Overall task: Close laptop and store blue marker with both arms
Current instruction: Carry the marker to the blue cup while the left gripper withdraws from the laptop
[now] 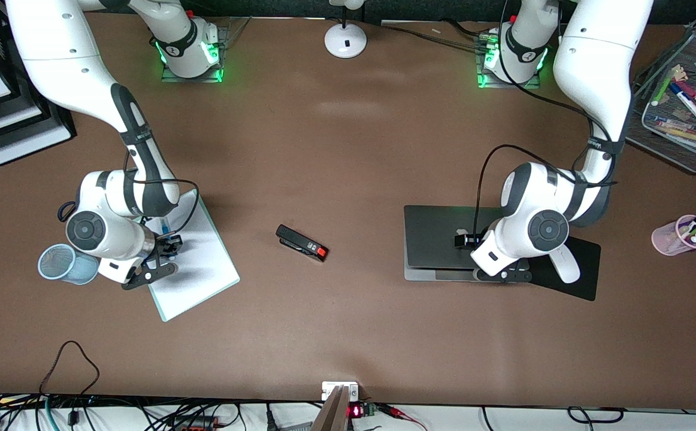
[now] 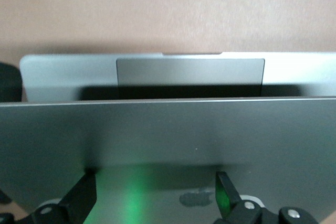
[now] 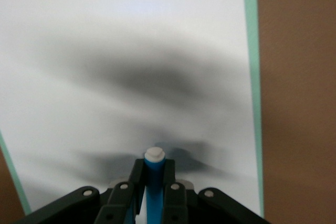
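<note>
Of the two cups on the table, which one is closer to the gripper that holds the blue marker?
The blue mesh cup: it stands right beside the right gripper, whose jaws hold the blue marker. The pink cup with pens stands at the left arm's end.

brown table (image 1: 348, 149) — laptop (image 1: 438, 239), stapler (image 1: 302, 243)

Stapler (image 1: 302, 243) between whiteboard (image 1: 204, 263) and laptop (image 1: 438, 239).
</note>
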### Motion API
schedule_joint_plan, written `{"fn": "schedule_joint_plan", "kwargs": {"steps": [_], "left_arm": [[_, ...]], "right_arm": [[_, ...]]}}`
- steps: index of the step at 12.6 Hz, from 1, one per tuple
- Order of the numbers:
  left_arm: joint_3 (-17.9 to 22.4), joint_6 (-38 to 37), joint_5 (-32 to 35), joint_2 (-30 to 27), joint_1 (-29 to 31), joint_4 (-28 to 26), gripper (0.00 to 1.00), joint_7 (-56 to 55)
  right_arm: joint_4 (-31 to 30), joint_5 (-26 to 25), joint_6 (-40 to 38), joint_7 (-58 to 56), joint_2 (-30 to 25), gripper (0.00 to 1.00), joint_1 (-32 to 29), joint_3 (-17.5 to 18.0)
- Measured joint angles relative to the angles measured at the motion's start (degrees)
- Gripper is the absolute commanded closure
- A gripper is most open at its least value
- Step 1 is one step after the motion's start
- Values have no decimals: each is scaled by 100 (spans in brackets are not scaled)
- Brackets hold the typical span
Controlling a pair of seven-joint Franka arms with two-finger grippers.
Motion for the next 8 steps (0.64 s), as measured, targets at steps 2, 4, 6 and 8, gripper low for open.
{"fn": "schedule_joint_plan", "kwargs": {"steps": [2,4,6,8], "left_arm": [[3,142,0,92,0,4,0,0],[6,167,0,148,0,7,0,0],[6,168,0,221,0,9,0,0],[6,173,0,317,0,10,0,0]], "right_arm": [[56,0,-21,-1,-351,98,7,0],[75,-18,-117,-202,-868,98,6,-3],[73,-35,-195,-1029,-1376,98,-6,-41],[66,-42,-219,-2261,-1772,98,-113,-100]]}}
